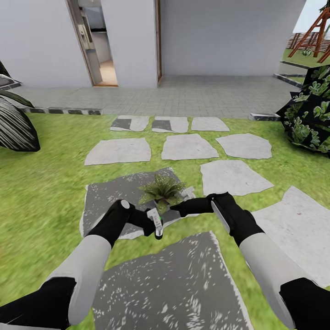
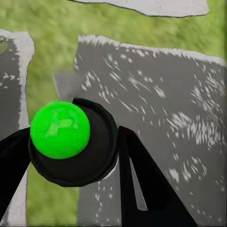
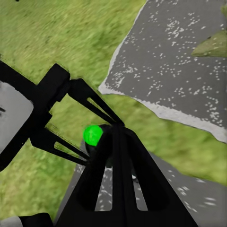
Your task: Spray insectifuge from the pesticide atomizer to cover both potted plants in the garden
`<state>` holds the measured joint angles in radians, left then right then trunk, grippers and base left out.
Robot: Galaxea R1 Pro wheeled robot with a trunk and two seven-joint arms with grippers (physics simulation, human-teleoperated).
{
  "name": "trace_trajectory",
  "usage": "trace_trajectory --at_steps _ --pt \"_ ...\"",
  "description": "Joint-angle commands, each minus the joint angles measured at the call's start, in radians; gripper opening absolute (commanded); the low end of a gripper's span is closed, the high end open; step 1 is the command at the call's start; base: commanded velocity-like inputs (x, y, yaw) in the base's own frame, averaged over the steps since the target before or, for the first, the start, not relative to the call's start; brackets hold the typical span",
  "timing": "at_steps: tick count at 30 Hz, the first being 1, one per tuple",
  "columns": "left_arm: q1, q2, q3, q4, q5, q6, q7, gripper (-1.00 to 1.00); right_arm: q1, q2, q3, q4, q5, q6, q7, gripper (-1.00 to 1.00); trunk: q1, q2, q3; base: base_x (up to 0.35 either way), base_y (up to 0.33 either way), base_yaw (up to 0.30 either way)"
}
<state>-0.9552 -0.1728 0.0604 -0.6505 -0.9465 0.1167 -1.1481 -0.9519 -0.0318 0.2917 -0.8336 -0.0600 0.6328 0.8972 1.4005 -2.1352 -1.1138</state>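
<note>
In the head view a potted plant (image 1: 162, 189), a low rosette of pointed green leaves, stands on a grey stone slab (image 1: 110, 195) of the garden lawn. Just in front of it my left gripper (image 1: 155, 225) is shut on the pesticide atomizer (image 1: 156, 219), a slim bottle with a white label. The left wrist view shows the atomizer (image 2: 60, 130) from above, a dark round body with a bright green dome between the fingers (image 2: 142, 179). My right gripper (image 1: 176, 211) is shut, its tip beside the atomizer (image 3: 93, 135) and close to the plant's leaves (image 3: 213, 45).
Pale stepping slabs (image 1: 188, 146) lead to a paved terrace (image 1: 183, 94), a white house wall and an open doorway (image 1: 98, 46). A large dark-leaved bush (image 1: 311, 110) stands at the right and dark striped leaves (image 1: 13, 126) at the left. Another dark slab (image 1: 174, 284) lies under my arms.
</note>
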Motion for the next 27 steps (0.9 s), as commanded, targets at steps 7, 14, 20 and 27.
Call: trace_trajectory --at_steps 7,14,20,27 --pt "0.000 -0.002 -0.036 -0.023 0.058 0.039 -0.003 -1.00 -0.001 0.000 0.003 -0.001 -0.007 0.007 -0.001 -1.00 0.000 0.000 -0.001 0.000 0.000 0.000" --pt "0.000 -0.002 -0.037 -0.058 0.069 0.071 -0.001 -1.00 -0.001 0.000 0.003 -0.001 -0.007 0.007 -0.001 -1.00 0.000 0.000 -0.001 0.000 0.000 0.000" --pt "0.000 -0.002 -0.038 -0.066 0.069 0.085 -0.001 -1.00 -0.001 0.021 0.003 -0.001 -0.006 0.007 -0.001 -1.00 0.000 0.000 -0.001 0.000 0.000 0.000" --pt "0.000 -0.002 -0.038 -0.067 0.071 0.084 -0.002 -1.00 -0.001 0.022 0.003 -0.001 -0.007 0.007 -0.001 -1.00 0.000 0.000 -0.001 0.000 0.000 0.000"
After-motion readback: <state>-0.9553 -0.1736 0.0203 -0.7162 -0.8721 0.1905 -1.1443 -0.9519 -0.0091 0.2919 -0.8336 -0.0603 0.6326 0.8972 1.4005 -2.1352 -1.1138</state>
